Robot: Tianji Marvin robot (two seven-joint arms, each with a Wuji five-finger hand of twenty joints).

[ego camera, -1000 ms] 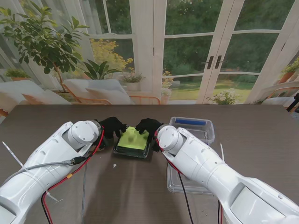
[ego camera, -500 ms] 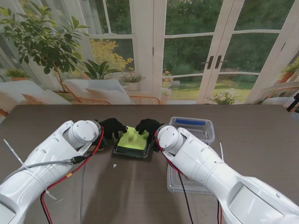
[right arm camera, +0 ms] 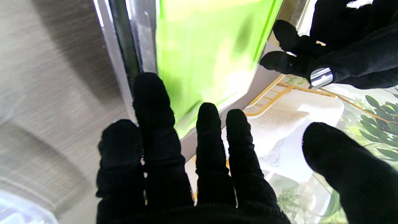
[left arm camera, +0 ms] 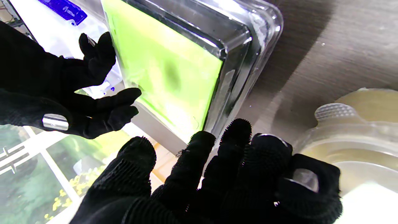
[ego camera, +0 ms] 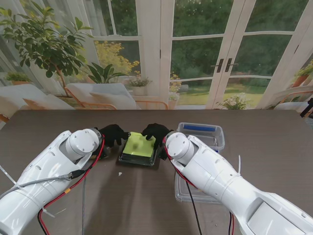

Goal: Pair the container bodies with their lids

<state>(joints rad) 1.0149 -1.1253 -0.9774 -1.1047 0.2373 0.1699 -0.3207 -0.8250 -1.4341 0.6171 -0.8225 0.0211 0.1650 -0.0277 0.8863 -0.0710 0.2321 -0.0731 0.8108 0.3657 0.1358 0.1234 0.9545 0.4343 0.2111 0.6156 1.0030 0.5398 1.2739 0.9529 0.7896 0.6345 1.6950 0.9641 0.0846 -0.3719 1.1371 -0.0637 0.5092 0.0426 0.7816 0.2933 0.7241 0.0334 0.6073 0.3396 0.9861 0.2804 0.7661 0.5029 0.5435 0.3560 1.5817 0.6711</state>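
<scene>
a: surface, room? left to right.

b: dark brown wood-grain table point(ego camera: 58, 125) across the whole stand view. behind it a leafy potted tree point(ego camera: 46, 41) at far left, then white-framed glass doors point(ego camera: 195, 54) onto a green garden.

a: the hands and the container?

b: black-gloved left hand point(ego camera: 113, 133) sits just beside the left far corner of the dark rectangular container with the lime-green top point(ego camera: 140, 146). fingers spread, holding nothing. left wrist view: left fingertips point(left arm camera: 236, 130) at the clear rim of that container point(left arm camera: 174, 68); touching or not, cannot tell. black-gloved right hand point(ego camera: 155, 132) is at the right far corner, fingers apart, nothing gripped. right wrist view: right fingertips point(right arm camera: 149, 90) over the container's dark edge point(right arm camera: 124, 46).

a: container itself?

b: lies flat, centre of the table, between the two hands. green panel under a clear glossy cover, dark walls.

a: to the right?

b: clear plastic box with a blue strip point(ego camera: 201, 133) farther from me, and a clear flat plastic tray point(ego camera: 188, 192) nearer to me, partly under the right arm.
</scene>
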